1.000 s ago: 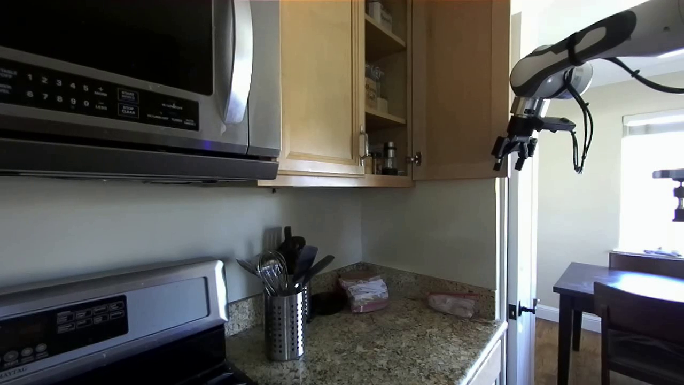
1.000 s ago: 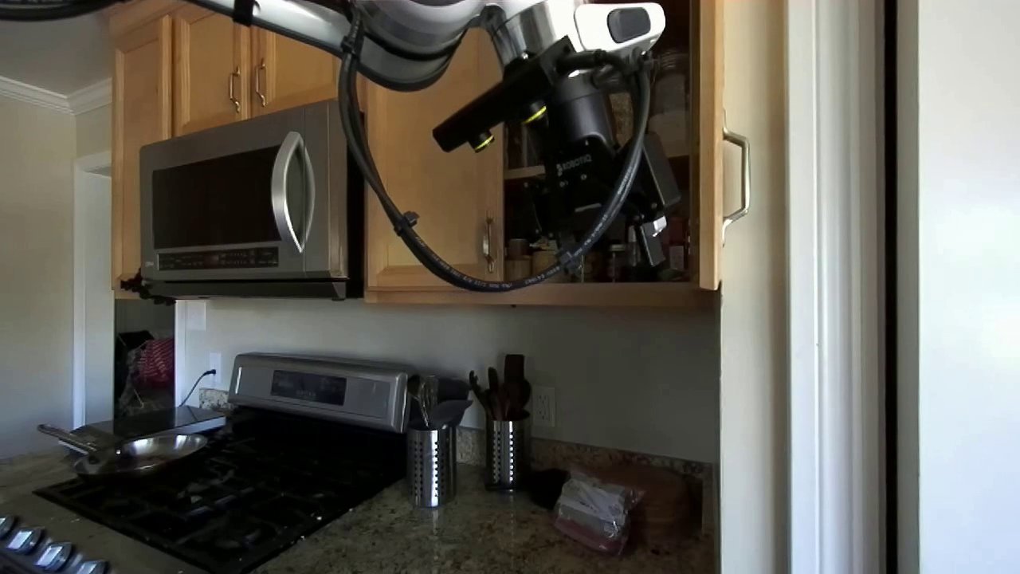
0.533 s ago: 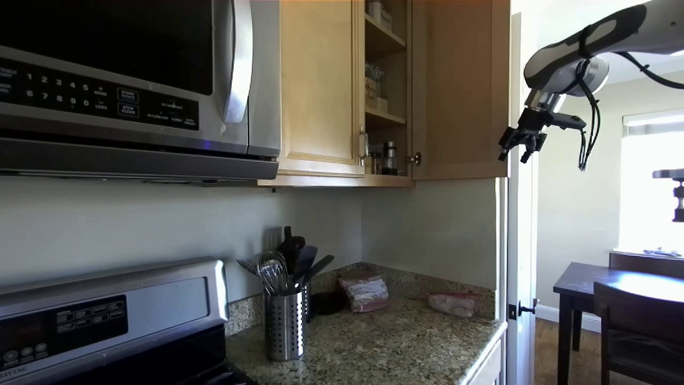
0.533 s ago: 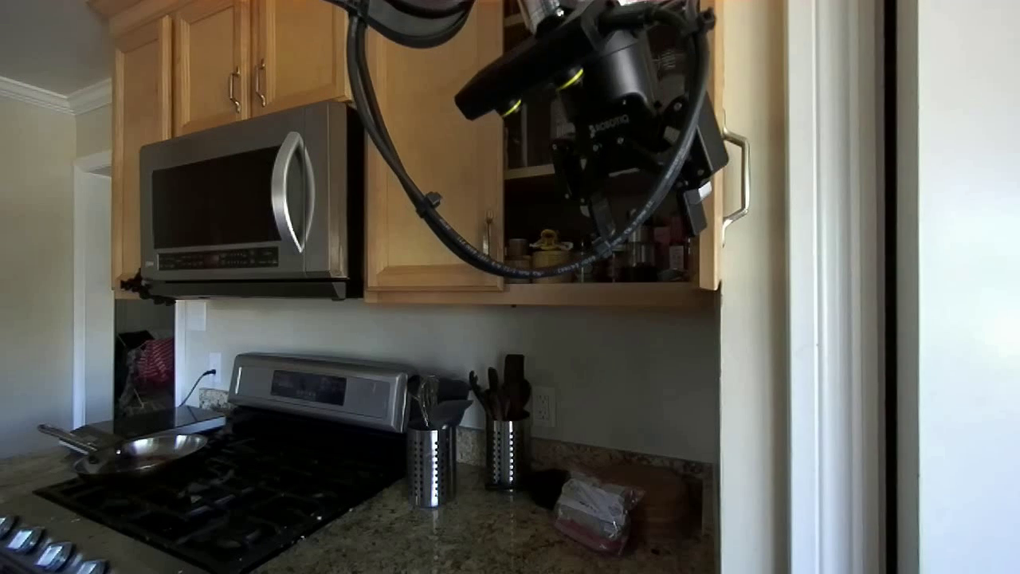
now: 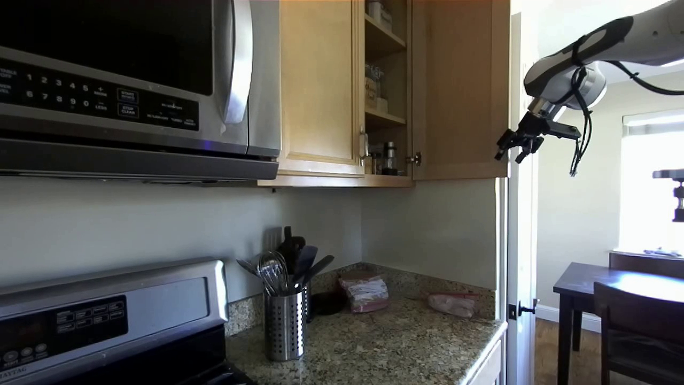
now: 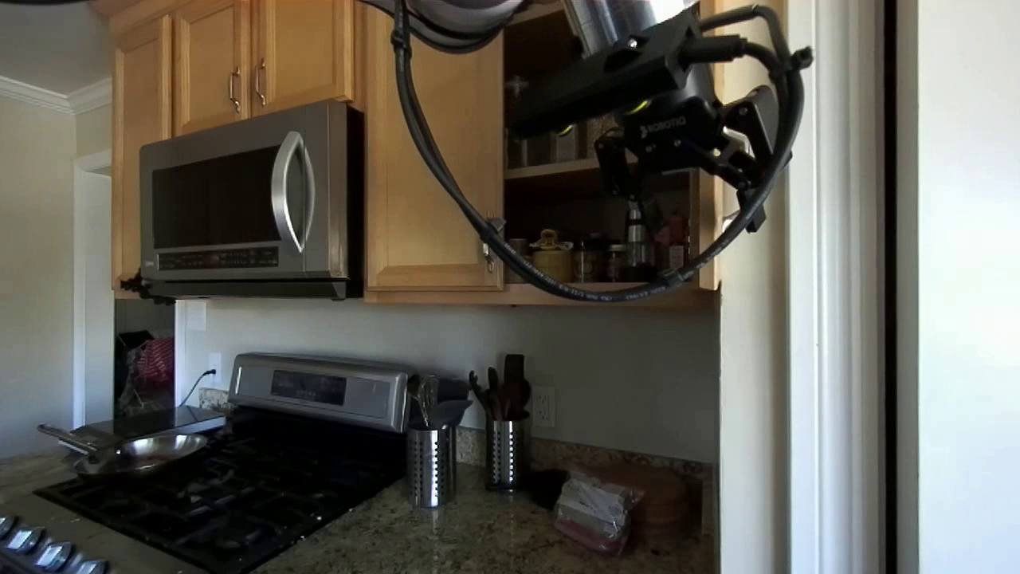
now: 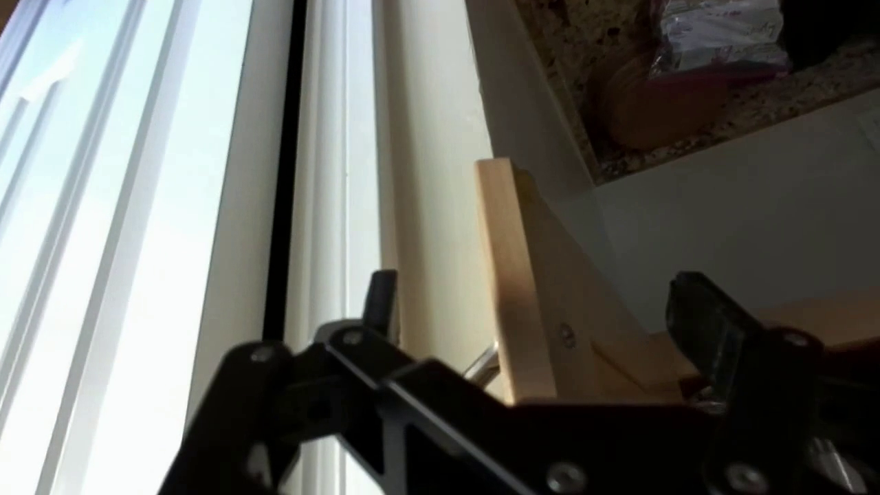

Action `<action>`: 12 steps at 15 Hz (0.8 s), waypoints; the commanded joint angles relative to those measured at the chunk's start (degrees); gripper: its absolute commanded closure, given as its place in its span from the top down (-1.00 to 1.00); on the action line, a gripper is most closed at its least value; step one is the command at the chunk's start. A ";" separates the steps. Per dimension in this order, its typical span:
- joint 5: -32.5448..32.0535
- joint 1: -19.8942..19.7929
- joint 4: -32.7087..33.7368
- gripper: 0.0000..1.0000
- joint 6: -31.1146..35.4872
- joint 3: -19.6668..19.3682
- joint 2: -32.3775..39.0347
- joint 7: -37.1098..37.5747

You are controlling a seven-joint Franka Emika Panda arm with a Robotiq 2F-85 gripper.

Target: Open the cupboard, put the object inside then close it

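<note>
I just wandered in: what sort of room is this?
Most likely a home kitchen: a boxy silver steel microwave, a broad black stovetop and a tall light-wood cupboard show it.

Cupboard (image 5: 320,91) top was cut off in both exterior views. In an exterior view gripper (image 6: 701,215) hid part of shelf (image 6: 550,170). Wrist view: handle (image 7: 484,365) was partly hidden.

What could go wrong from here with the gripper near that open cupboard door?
Closing the open gripper might pinch or knock the cupboard door, whose edge shows between its jaws in the wrist view. The cable looping below the gripper could snag the door's silver handle, which juts out nearby.
</note>
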 commanded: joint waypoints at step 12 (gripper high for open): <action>8.41 0.59 8.45 1.00 -19.80 0.86 0.78 -8.06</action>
